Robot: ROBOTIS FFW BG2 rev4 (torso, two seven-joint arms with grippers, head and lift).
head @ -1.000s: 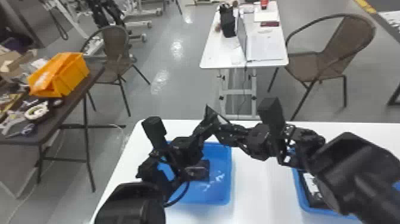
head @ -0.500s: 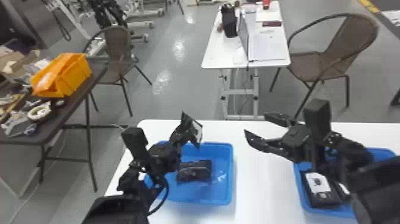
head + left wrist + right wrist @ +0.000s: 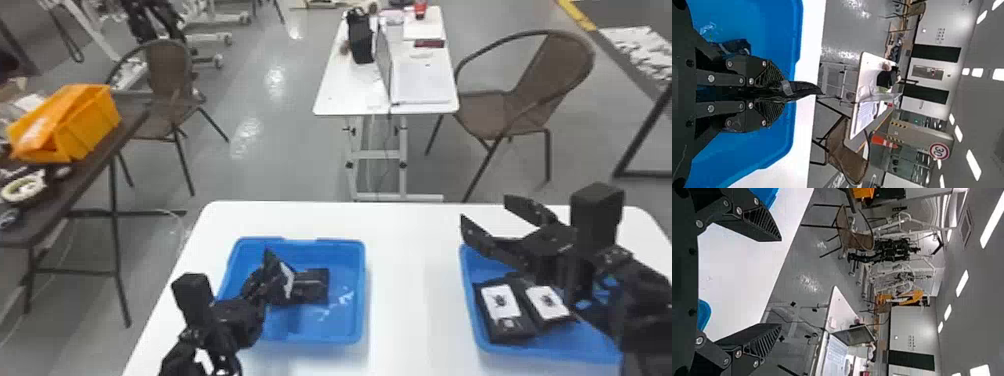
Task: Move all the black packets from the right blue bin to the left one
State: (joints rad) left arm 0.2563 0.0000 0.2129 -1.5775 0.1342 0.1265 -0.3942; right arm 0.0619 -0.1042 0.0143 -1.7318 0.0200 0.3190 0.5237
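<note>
And here, over the left bin (image 3: 300, 327), a black packet (image 3: 803, 89) is being grasped by the left gripper (image 3: 272, 282), its two fingers pressed together on it. A second black packet (image 3: 317, 285) is seen lying in that same bin, which is set near the left edge of the white bench (image 3: 410, 280), just in from the far left corner.

Across to the right side! The right gripper (image 3: 484, 212) is held above the far left corner of the right bin (image 3: 530, 354), released, its fingers (image 3: 764, 227) spread well apart and nothing gripped between them. Inside that bin, two black packets (image 3: 502, 307) are laid side by side, their white labels turned up, and the bin itself is placed toward the bench's right edge. Beyond the bench's far edge, a laptop (image 3: 422, 82) is carried by a smaller white table (image 3: 345, 97), with a brown chair (image 3: 487, 117) set beside it.
</note>
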